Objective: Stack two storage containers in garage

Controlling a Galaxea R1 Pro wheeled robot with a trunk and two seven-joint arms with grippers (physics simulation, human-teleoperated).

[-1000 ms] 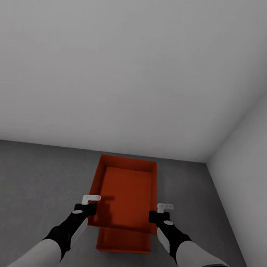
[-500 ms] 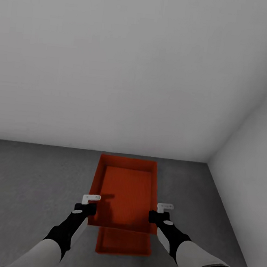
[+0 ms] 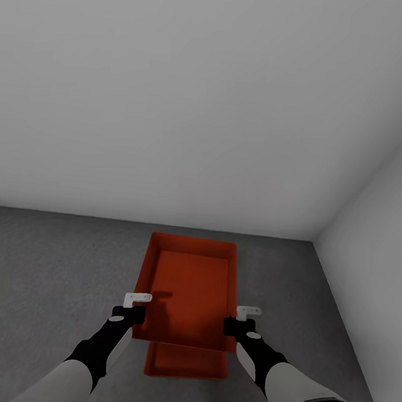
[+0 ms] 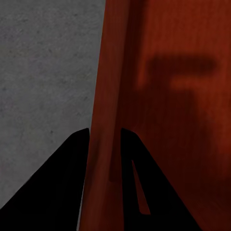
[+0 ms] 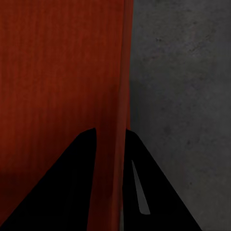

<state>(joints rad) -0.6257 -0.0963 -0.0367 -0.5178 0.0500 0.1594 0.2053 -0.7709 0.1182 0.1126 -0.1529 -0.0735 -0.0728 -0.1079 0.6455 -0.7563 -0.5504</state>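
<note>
Upper container: an orange-red topless bin is held level above the concrete floor, its finely ribbed inside facing up.
Lower container: a 2nd, alike bin is seen beneath the near end of the held one, near the robot; whether the 2 touch cannot be told.
Left pincer: the left pincer is pressed onto the left long wall of the upper container, 1 dark finger on the outside and 1 on the inside, the thin wall pinched between them.
Right pincer: the right pincer is closed in the same way on the right long wall, 1 finger outside and the other inside.
Shadow: a dark shadow of the left pincer is cast on the bin's inside bottom.
Writing: no label or lettering can be read on the bins or on the pincers.
Surroundings: plain pale grey walls meet in a corner at the right, just beyond the bins.
</note>
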